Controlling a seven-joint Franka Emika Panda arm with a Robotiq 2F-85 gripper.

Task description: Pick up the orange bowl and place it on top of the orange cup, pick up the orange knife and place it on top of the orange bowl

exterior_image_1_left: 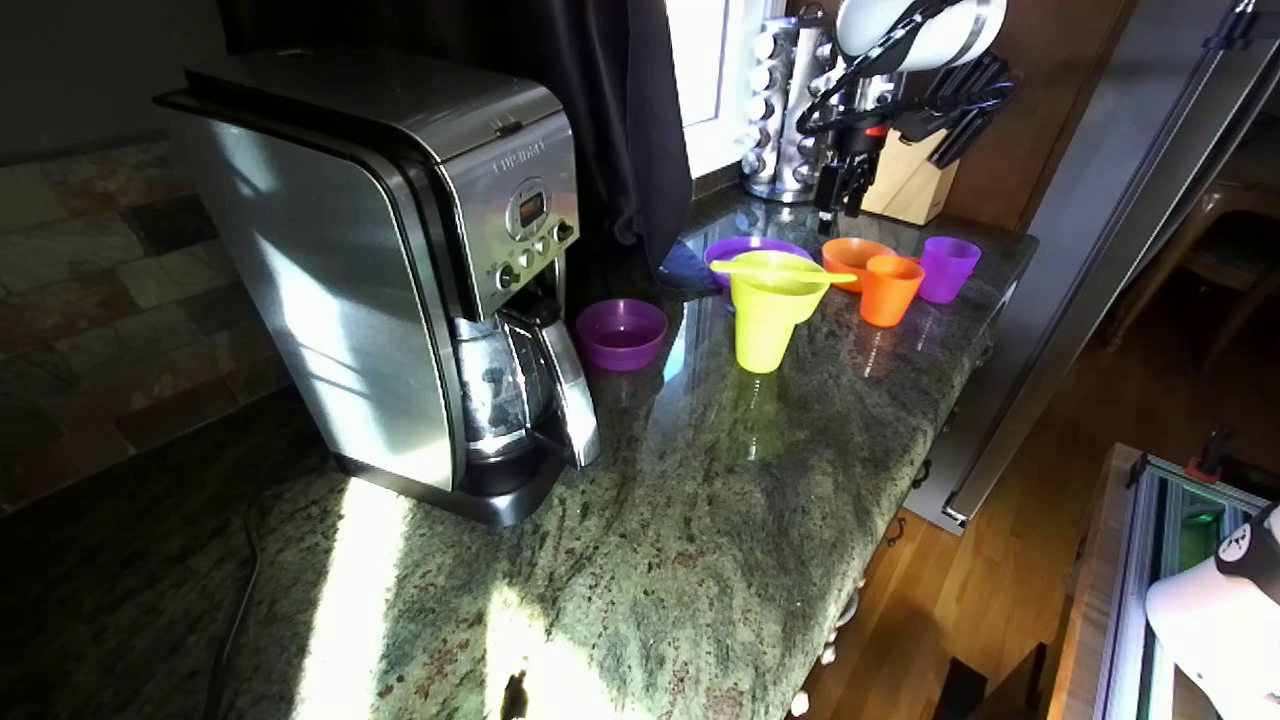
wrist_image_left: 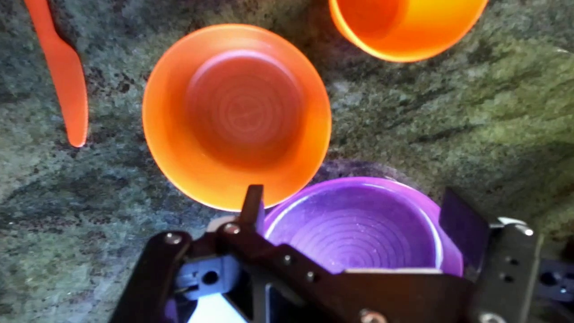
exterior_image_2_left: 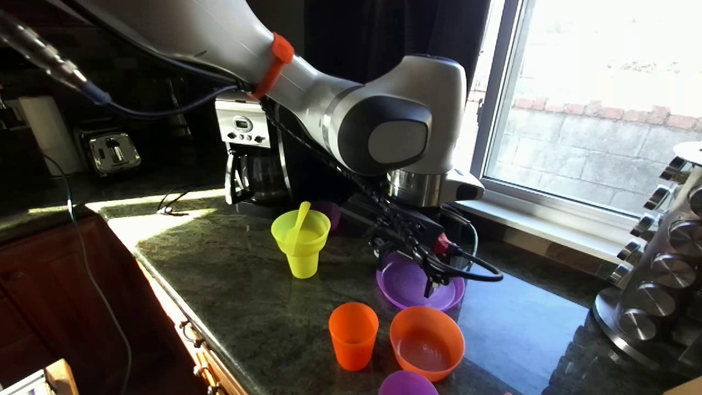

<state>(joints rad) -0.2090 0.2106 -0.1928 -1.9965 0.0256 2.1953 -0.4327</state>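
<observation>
Gripper (wrist_image_left: 356, 210) spread over partly masked purple dish (wrist_image_left: 363, 240), beside orange bowl (wrist_image_left: 242, 112) on counter (wrist_image_left: 403, 116); either side of bowl, orange cup (wrist_image_left: 406, 27) and knife (wrist_image_left: 68, 87), both cropped in wrist view.

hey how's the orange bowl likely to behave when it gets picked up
The orange bowl looks like thin-rimmed plastic, so it's probably light and may flex slightly when pinched. Its smooth-looking sides could be slippery. They flare up from a narrower base, so lifting by one side might tilt it.
</observation>
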